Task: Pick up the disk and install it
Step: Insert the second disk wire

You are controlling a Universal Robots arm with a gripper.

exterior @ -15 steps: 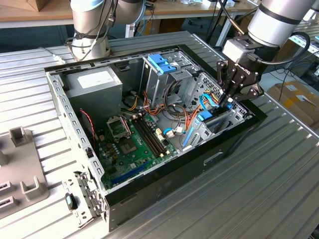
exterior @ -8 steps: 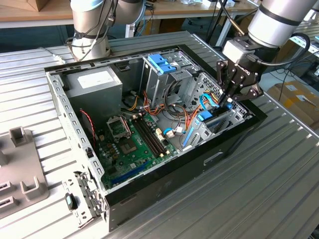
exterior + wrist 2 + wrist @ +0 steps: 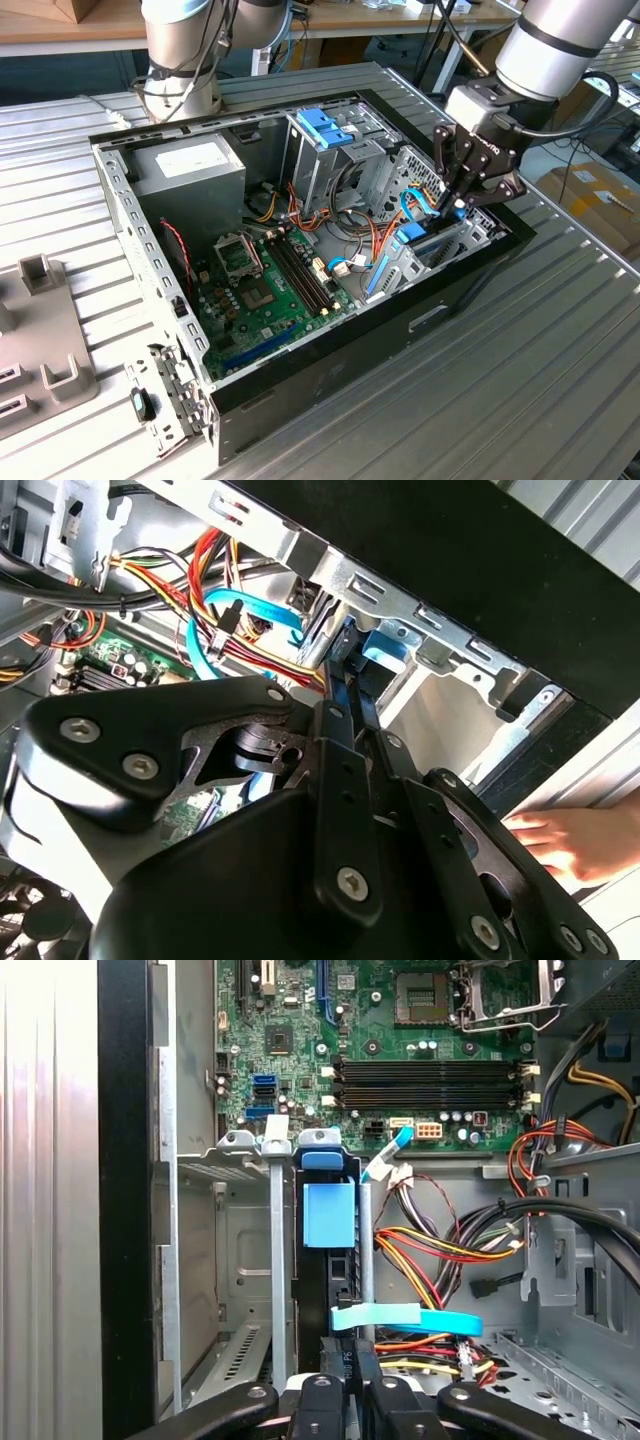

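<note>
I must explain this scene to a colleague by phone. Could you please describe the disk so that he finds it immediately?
Start at the open computer case on the ribbed metal table. At its end on the exterior view's right, under the gripper, the disk stands on edge in a metal bay. Its bright blue plastic carrier distinguishes it from the grey metal around.

A: Where's the disk sitting on your end?

B: From my remote seat, the disk stands on edge in a bay slot at the case's front corner. In the first wrist view I see its bright blue carrier tab facing me, with the dark body dropping down behind it between the metal bay rails.

A: And from outside?

B: In the exterior view the disk is a bit of blue high in the case, toward the exterior view's right.
</note>
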